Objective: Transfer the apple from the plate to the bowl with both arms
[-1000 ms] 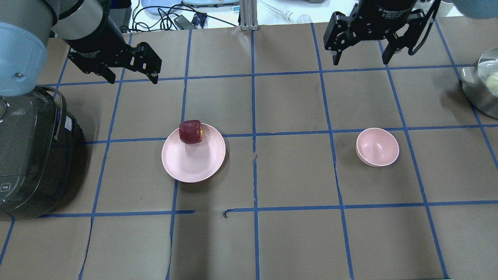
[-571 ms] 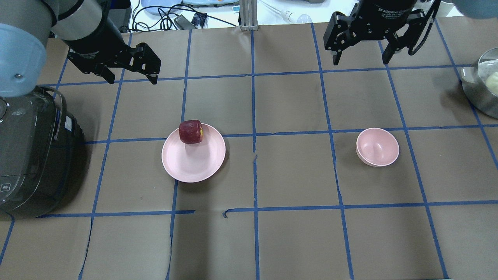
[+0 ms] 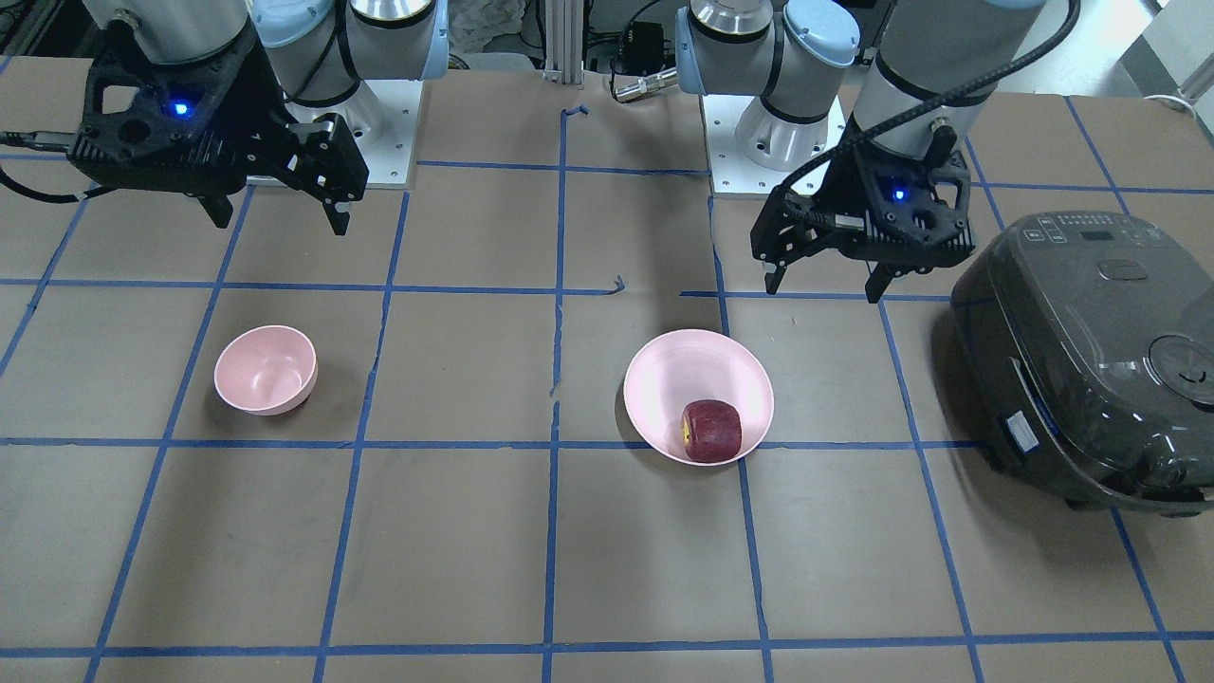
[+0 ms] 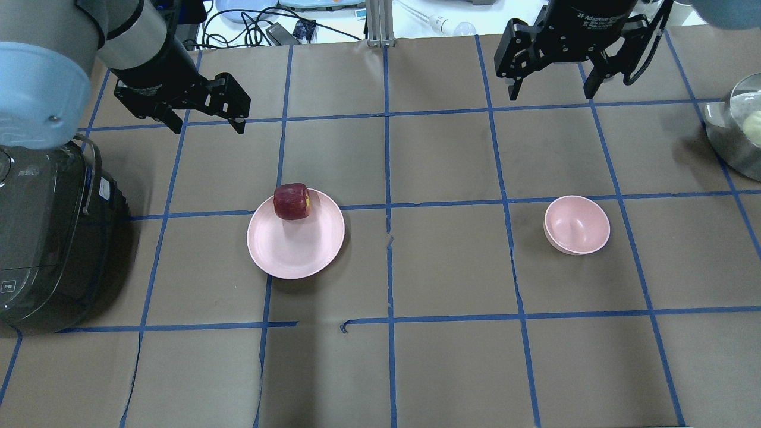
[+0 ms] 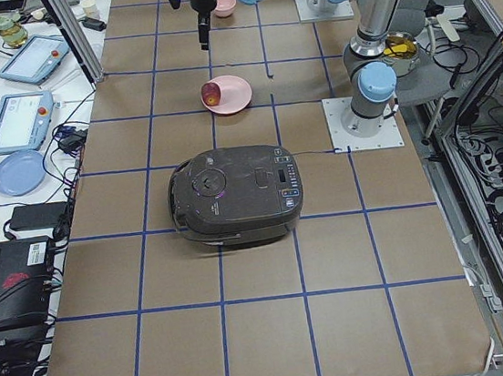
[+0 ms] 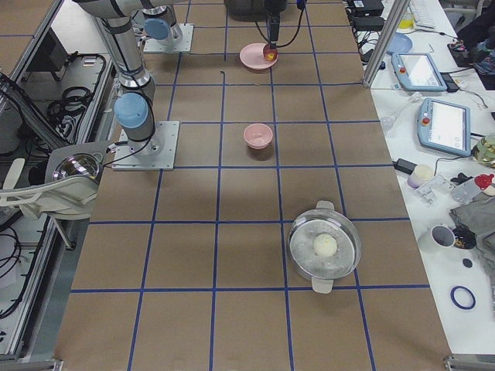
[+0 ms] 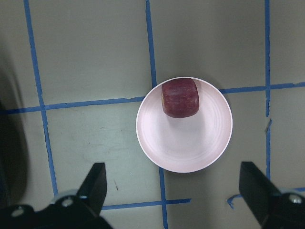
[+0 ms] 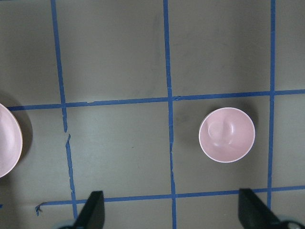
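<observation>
The dark red apple (image 4: 292, 201) lies at the far edge of the wide pink plate (image 4: 295, 246), left of the table's middle; both also show in the left wrist view, apple (image 7: 179, 98) on plate (image 7: 190, 152). The small pink bowl (image 4: 576, 225) stands empty to the right and shows in the right wrist view (image 8: 227, 135). My left gripper (image 4: 208, 122) is open and empty, high above the table, up and left of the plate. My right gripper (image 4: 550, 89) is open and empty, high beyond the bowl.
A dark rice cooker (image 4: 50, 238) stands at the left edge, close to the left arm. A steel pot (image 4: 737, 134) with a pale round item sits at the right edge. Blue tape lines grid the brown table cover.
My left gripper has come down a little. The right gripper, apple, plate and bowl have not moved.
</observation>
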`<state>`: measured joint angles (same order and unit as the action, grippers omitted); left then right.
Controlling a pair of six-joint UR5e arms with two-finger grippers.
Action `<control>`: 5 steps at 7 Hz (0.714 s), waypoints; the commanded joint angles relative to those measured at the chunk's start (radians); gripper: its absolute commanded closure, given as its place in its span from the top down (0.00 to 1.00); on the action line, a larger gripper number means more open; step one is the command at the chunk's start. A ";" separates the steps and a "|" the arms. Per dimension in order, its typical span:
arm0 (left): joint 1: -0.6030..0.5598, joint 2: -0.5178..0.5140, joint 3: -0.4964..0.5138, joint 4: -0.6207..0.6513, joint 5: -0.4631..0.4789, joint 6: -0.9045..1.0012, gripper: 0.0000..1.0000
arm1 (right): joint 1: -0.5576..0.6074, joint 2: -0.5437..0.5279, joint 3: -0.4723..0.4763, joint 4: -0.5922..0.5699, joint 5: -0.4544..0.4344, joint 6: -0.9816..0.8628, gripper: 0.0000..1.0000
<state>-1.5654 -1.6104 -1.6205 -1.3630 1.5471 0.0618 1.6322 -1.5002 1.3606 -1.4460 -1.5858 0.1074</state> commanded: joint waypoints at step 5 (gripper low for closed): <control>0.001 -0.203 -0.251 0.478 -0.082 -0.060 1.00 | -0.032 0.014 0.031 -0.011 -0.003 -0.100 1.00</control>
<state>-1.5647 -1.7863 -1.8650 -0.9208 1.4712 0.0070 1.6197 -1.4942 1.3761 -1.4512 -1.5862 0.0799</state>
